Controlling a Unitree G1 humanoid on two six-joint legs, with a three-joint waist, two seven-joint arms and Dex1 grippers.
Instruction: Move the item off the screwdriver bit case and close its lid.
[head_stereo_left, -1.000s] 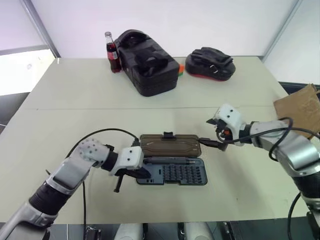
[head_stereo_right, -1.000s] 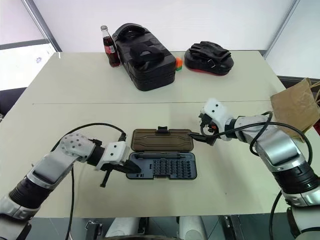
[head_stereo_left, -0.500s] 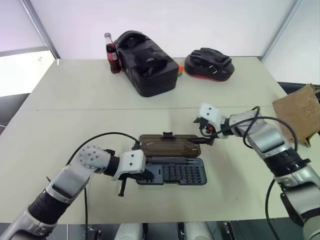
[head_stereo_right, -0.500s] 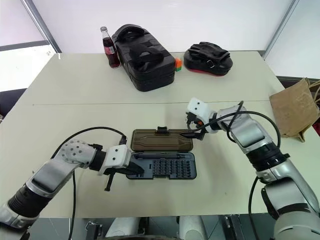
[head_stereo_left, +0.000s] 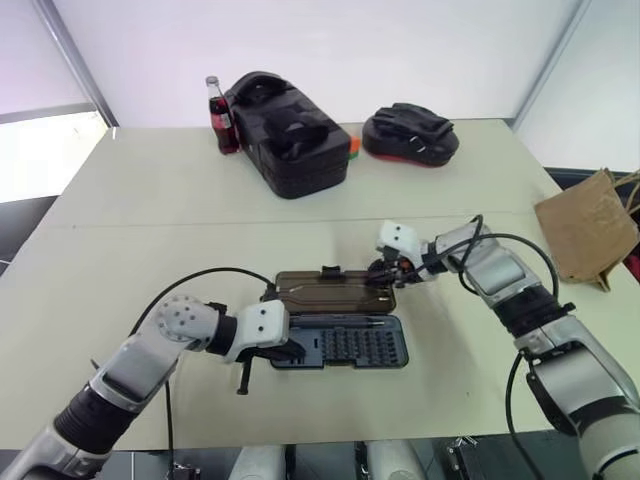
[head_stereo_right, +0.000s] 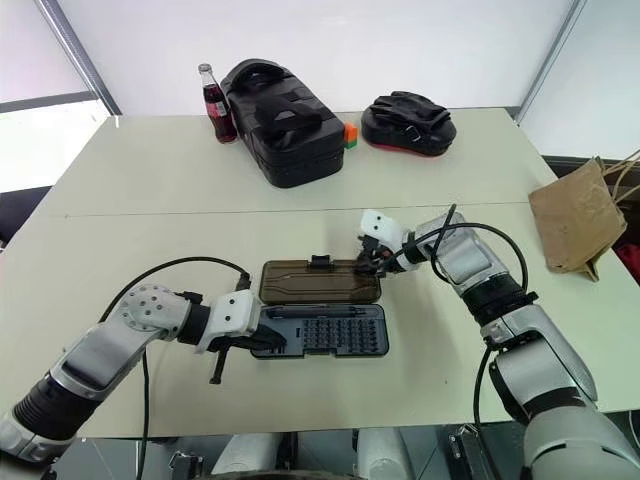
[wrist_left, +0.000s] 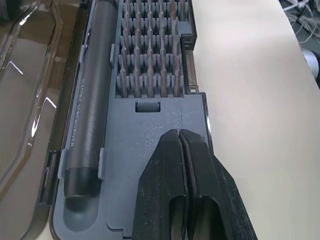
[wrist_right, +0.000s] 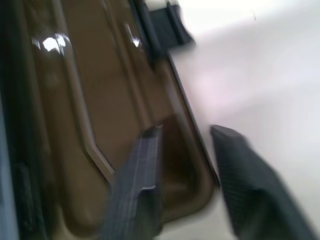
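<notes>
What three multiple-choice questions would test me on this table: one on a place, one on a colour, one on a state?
1. Where does the bottle stand?
A. On a shelf
B. Beside the black tool case, at the far side of the table
C. In a sink

2. What colour is the lid of the bit case?
A. Brown
B. Blue
C. White

3. How do the jaws of the left gripper stand?
A. Wide open
B. Clamped on the bottle
C. Shut, holding nothing

Answers:
1 B: the bottle stands right next to the tool case, far from both arms.
2 A: the lid is see-through brown and lies open behind the grey tray.
3 C: the left wrist view shows the jaws pressed together over the tray's end, with nothing between them.
</notes>
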